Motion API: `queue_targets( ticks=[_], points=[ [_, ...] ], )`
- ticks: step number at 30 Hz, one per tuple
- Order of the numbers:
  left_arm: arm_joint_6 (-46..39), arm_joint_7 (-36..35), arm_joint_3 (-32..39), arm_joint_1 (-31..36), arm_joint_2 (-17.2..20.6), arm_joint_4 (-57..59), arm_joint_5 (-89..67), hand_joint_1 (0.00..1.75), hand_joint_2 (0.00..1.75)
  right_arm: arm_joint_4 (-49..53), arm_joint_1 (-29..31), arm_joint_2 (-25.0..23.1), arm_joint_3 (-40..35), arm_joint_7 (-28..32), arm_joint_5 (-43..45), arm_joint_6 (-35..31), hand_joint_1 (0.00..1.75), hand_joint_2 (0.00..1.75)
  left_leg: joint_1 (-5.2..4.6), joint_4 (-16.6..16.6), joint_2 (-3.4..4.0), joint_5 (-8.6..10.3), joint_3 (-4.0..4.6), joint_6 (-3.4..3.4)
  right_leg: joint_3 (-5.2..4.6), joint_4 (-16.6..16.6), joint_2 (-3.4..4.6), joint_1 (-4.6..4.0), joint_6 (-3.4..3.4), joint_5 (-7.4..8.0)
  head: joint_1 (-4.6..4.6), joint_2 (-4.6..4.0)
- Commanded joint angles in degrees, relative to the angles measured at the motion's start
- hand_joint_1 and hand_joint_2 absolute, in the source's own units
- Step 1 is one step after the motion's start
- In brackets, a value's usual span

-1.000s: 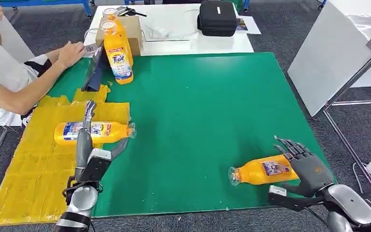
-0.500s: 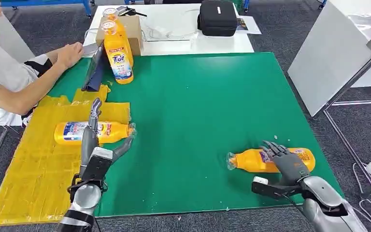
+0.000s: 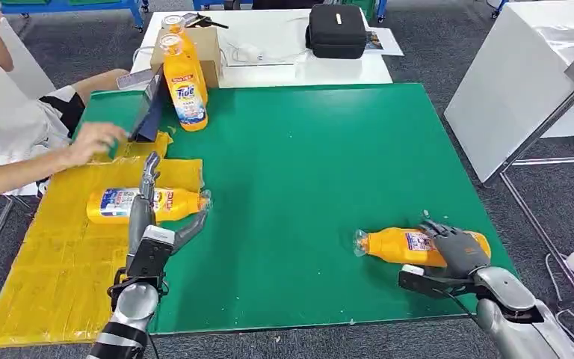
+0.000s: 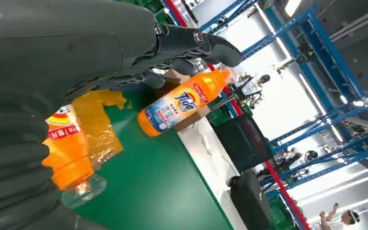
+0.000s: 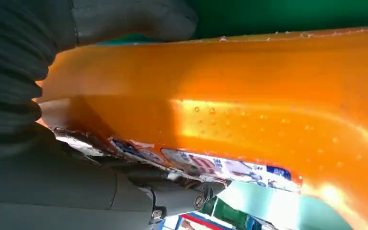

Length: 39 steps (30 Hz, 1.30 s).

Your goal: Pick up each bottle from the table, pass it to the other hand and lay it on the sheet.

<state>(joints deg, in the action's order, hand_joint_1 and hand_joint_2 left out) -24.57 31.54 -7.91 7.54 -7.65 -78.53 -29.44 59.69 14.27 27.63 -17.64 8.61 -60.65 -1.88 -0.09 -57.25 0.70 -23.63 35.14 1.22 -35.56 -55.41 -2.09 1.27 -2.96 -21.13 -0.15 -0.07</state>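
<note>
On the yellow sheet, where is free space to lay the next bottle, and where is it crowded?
The near part of the yellow sheet, below the lying bottle, is bare. The far end is crowded: a person's hand and the standing bottles.

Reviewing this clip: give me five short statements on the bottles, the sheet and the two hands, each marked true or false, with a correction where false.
1. The right hand wraps a lying orange bottle. True.
2. That bottle lies on the yellow sheet. False: it lies on the green mat.
3. A labelled bottle lies on the sheet. True.
4. The left hand holds it. False: its fingers are spread, holding nothing.
5. No bottles stand upright. False: standing bottles are at the mat's far edge.
</note>
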Motion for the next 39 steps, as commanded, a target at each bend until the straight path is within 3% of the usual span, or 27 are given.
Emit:
queue_targets(
  ticks=[1,9,15,20,22,32,39],
  points=[
    [0.3,0.0,0.1,0.9,0.2,2.7,0.3,0.00,1.75,-3.7,-0.3,-2.6,-2.1,-1.7,-1.6,-0.9,1.75,1.75,0.13,0.1,-0.11,-0.09,-0.29,-0.12,0.33,0.1,0.13,-0.11,0.20,-0.09,0.00,0.00],
    [0.4,-0.1,0.4,0.5,0.0,2.1,0.3,0.00,1.75,-2.7,-0.4,-4.5,-1.2,-2.1,-2.7,-3.3,1.75,1.75,0.10,0.1,0.01,-0.06,-0.20,-0.08,0.23,0.1,0.17,-0.08,0.13,-0.02,-0.02,0.00],
    [5.0,-5.1,-0.2,-0.5,-0.4,-0.1,-0.7,0.00,1.75,13.2,-2.9,-22.7,6.4,-0.5,2.0,-20.8,1.75,1.75,0.17,0.1,0.43,-0.14,-0.23,-0.18,0.12,0.1,0.63,-0.15,0.25,0.04,0.00,0.00],
    [13.6,-5.9,-3.1,0.7,0.1,-0.1,4.8,0.00,1.75,22.8,-5.0,-29.1,7.0,4.3,10.4,-27.8,1.75,1.75,0.24,0.0,0.27,-0.12,-0.03,-0.32,-0.15,-0.2,0.46,-0.21,0.28,-0.10,-0.04,0.00],
    [16.2,-6.8,-5.0,0.5,0.8,-1.1,5.9,0.00,1.75,25.0,-5.5,-30.4,7.4,6.1,13.3,-29.0,1.75,1.75,0.22,0.0,-0.03,0.03,0.10,-0.32,-0.23,-0.2,0.16,-0.18,0.23,-0.14,0.00,0.00],
    [20.6,-7.2,-7.7,-0.6,1.8,-3.6,9.1,0.00,1.75,28.7,-8.1,-32.7,6.8,11.5,18.4,-30.1,1.75,1.75,0.17,0.0,-0.02,-0.02,0.14,-0.29,-0.16,-0.2,0.21,-0.11,0.25,-0.15,0.00,0.00],
    [25.4,-7.4,-8.9,0.5,2.6,-4.4,13.9,0.00,1.75,24.6,-7.4,-35.5,2.3,13.4,24.1,-24.5,1.75,1.75,0.16,0.0,0.06,0.05,0.26,-0.28,-0.32,-0.1,0.21,-0.13,0.18,-0.05,0.00,0.00]
  ],
)
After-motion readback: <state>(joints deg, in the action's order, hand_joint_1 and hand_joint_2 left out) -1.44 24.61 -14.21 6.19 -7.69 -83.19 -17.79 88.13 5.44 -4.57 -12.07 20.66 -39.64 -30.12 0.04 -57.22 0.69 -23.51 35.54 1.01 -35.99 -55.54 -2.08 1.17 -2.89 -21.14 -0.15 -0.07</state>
